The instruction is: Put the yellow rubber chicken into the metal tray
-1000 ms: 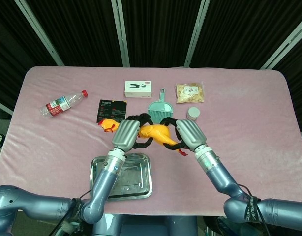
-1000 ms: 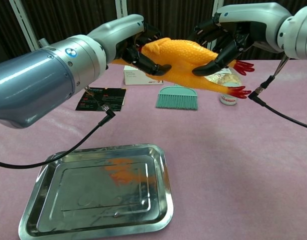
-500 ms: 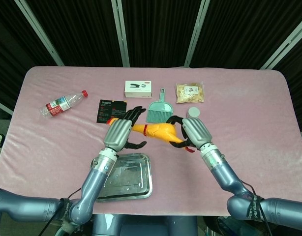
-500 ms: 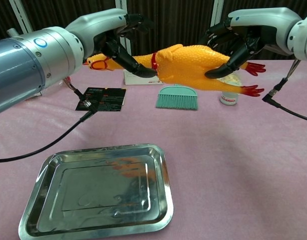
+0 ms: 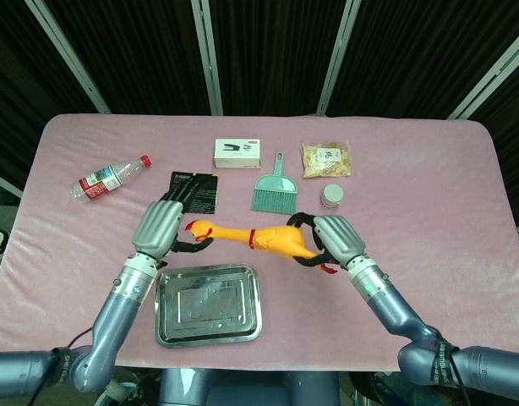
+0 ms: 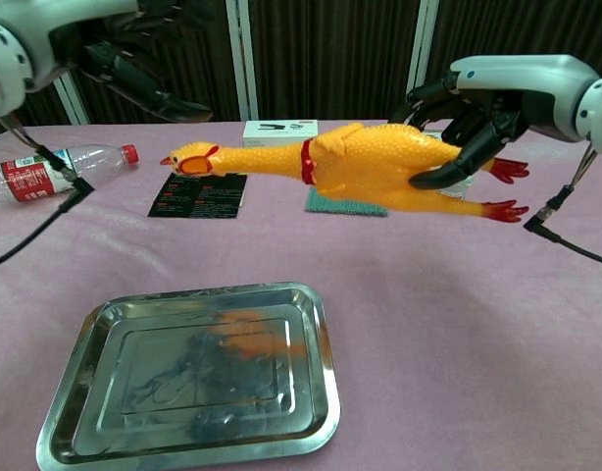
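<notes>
Left hand (image 5: 161,227) has released, fingers spread; right hand (image 5: 334,238) alone grasps yellow rubber chicken (image 6: 379,167).

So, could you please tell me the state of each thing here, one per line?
yellow rubber chicken: held in the air, horizontal
metal tray: empty, on table
right robot hand: grips the chicken's body
left robot hand: holds nothing, fingers apart
water bottle: lying down, capped

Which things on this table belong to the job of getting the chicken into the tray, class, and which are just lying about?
Part of the job: yellow rubber chicken, held above the table by the right hand; metal tray.

Lying about: water bottle, black card, white box, teal dustpan, snack bag, small jar.
</notes>
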Tool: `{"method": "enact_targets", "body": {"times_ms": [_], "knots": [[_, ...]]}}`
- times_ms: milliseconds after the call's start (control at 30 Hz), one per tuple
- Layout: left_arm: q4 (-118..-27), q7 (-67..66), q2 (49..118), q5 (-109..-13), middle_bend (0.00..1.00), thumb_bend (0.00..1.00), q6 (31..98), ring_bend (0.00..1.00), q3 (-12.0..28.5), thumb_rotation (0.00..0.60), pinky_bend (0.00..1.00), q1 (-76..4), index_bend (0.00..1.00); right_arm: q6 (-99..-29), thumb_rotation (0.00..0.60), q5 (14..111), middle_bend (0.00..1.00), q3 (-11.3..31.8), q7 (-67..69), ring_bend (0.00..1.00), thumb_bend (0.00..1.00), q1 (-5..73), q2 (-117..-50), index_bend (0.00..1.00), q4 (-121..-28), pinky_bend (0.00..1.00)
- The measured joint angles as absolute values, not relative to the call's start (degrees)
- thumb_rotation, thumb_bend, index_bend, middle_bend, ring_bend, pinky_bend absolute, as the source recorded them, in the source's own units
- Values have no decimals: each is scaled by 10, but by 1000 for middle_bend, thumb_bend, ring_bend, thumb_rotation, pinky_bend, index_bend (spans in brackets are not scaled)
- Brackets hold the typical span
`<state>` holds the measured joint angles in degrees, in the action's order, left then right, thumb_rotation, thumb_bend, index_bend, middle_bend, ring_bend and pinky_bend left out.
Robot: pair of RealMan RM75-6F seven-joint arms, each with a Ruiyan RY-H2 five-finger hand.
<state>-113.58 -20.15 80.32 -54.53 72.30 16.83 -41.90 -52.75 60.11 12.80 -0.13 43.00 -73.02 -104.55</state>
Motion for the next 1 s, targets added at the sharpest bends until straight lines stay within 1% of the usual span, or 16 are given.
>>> {"method": "enact_targets", "body": {"times_ms": [233,500,767,867,1000], "knots": [[-1154,-140,729,-594,58,171,727,68,146,600,186,-364,118,-517,600,656,777,98,20,726,473,419,-755,1000,-1034,769],[-1142,-81,680,-623,58,171,734,68,127,600,186,-319,120,-503,600,706,776,64,30,726,472,415,-808,1000,-1009,770],[-1115,-52,674,-613,55,171,716,60,120,600,181,-305,121,-494,600,721,776,49,8,726,472,419,-865,1000,-981,769],[-1107,-45,676,-609,52,171,709,41,121,600,167,-303,120,-496,600,717,777,49,-10,726,472,421,-886,1000,-974,769],[-1096,-39,680,-602,50,171,698,41,123,600,167,-303,120,-506,600,701,776,55,-35,726,472,422,-912,1000,-967,770]]}}
